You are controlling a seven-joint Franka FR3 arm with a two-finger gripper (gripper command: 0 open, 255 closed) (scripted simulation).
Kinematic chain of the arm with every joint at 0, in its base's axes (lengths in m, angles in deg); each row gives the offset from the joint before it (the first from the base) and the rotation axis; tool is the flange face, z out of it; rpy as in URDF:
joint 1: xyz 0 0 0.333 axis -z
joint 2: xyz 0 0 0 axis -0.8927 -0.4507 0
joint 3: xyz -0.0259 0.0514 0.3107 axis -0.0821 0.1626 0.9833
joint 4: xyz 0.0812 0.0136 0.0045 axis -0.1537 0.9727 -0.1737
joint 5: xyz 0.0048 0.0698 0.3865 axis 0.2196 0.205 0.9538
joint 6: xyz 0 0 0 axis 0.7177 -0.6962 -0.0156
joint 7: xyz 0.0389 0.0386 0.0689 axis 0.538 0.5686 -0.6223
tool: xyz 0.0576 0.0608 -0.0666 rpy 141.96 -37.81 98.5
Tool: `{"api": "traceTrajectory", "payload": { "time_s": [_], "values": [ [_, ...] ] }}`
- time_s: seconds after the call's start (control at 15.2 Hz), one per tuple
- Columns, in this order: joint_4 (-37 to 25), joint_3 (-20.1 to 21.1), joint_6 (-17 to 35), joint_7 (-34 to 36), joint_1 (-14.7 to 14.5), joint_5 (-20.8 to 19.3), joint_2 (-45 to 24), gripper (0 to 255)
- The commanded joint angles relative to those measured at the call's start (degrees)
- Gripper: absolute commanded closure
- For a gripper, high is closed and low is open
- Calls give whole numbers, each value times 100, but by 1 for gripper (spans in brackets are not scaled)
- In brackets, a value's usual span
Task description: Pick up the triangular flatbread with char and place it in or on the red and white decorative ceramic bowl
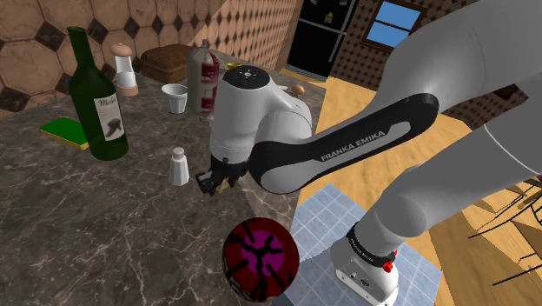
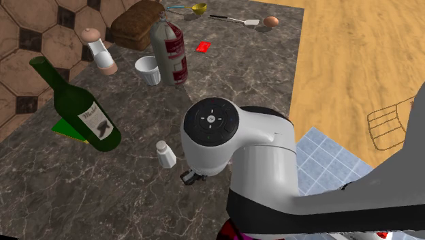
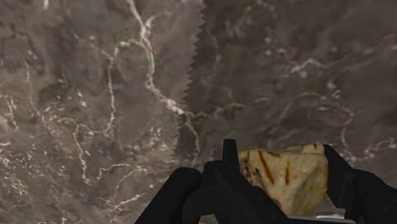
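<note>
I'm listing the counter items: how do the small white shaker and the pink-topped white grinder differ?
The small white shaker is all white and shorter; the pink-topped white grinder is taller. The shaker stands mid-counter; the grinder stands farther back beside the brown loaf. Both stand upright.

The white arm (image 1: 347,143) rises from the shoulder view's lower right and reaches to the left. Its forearm, with the dark band, lies almost level over the surface (image 1: 104,226). The wrist (image 1: 241,109) is turned straight down, so the black gripper (image 1: 214,184) points at the surface and hangs above it. In the wrist view the two fingers (image 3: 219,181) clasp the flatbread (image 3: 289,175) between them.
</note>
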Motion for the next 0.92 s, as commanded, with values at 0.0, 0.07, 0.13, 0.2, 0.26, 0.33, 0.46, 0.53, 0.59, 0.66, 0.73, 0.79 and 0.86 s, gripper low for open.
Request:
{"api": "traceTrajectory", "payload": {
  "time_s": [0.0, 0.07, 0.13, 0.2, 0.26, 0.33, 0.46, 0.53, 0.59, 0.66, 0.73, 0.79, 0.86],
  "values": [
    [-55, -92, -181, -129, -80, 139, 154, 255],
    [-88, -133, -268, -179, -113, 189, 218, 255],
    [-123, -172, -355, -226, -142, 236, 280, 255],
    [-159, -210, -442, -271, -170, 278, 340, 255],
    [-196, -247, -529, -312, -196, 316, 397, 255],
    [-235, -283, -615, -351, -219, 351, 452, 255],
    [-316, -352, -787, -424, -261, 412, 557, 255],
    [-359, -385, -873, -457, -280, 438, 606, 255],
    [-402, -417, -958, -488, -297, 462, 653, 255],
    [-447, -449, -1043, -518, -313, 483, 698, 255],
    [-493, -480, -1128, -546, -328, 502, 742, 255],
    [-540, -510, -1212, -573, -341, 520, 783, 255],
    [-588, -538, -1296, -599, -353, 535, 823, 255]
  ]
}}
